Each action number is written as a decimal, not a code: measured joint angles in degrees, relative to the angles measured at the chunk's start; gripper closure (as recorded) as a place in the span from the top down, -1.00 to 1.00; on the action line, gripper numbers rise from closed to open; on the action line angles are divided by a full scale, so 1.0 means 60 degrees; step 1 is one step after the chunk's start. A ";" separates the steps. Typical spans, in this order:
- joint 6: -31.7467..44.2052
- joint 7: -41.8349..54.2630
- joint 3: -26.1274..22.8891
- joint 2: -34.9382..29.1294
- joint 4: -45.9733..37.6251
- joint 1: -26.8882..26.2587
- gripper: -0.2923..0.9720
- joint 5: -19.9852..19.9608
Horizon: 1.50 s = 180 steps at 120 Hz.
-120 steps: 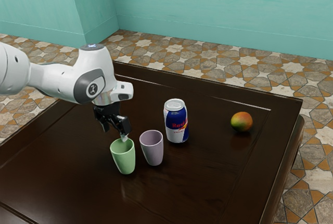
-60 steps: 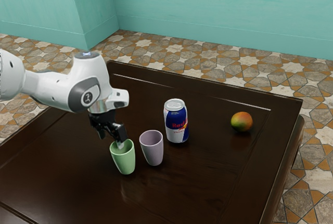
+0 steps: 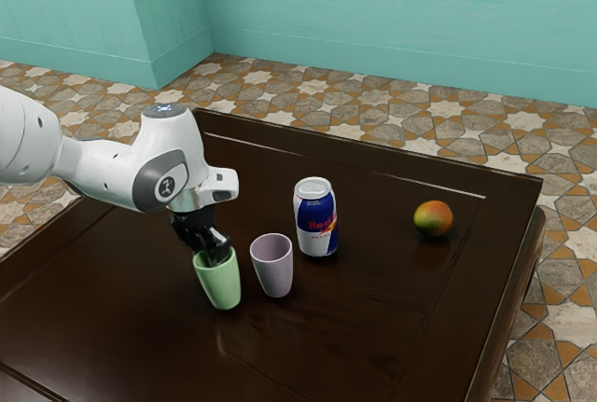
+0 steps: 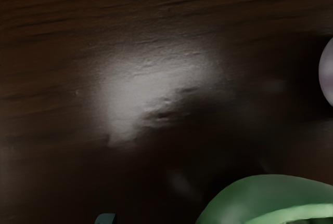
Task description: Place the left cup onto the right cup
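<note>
Here, tool [image 3: 213, 256] pinches green cup [image 3: 220, 286] — rim-first.

On the desk [image 3: 373, 327], the left cup [image 3: 217, 283] and the right cup [image 3: 272, 267] stand side by side, just apart, nearer its front edge, the claw [image 3: 207, 251] down at the left cup's rim. The can [image 3: 316, 218] stands just behind the right cup toward the exterior view's right; the fruit [image 3: 433, 218] lies well apart, near the desk's edge on that side.
</note>
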 joint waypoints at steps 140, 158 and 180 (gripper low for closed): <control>-0.2746 -0.0724 -0.0786 -0.0367 0.3564 -0.0300 -0.70 0.0823; -0.2800 -0.0920 -0.1016 -0.0322 0.3470 -0.0278 -0.70 0.0825; -0.2697 -0.1161 -0.1071 -0.0156 0.3071 -0.0262 -0.70 0.0762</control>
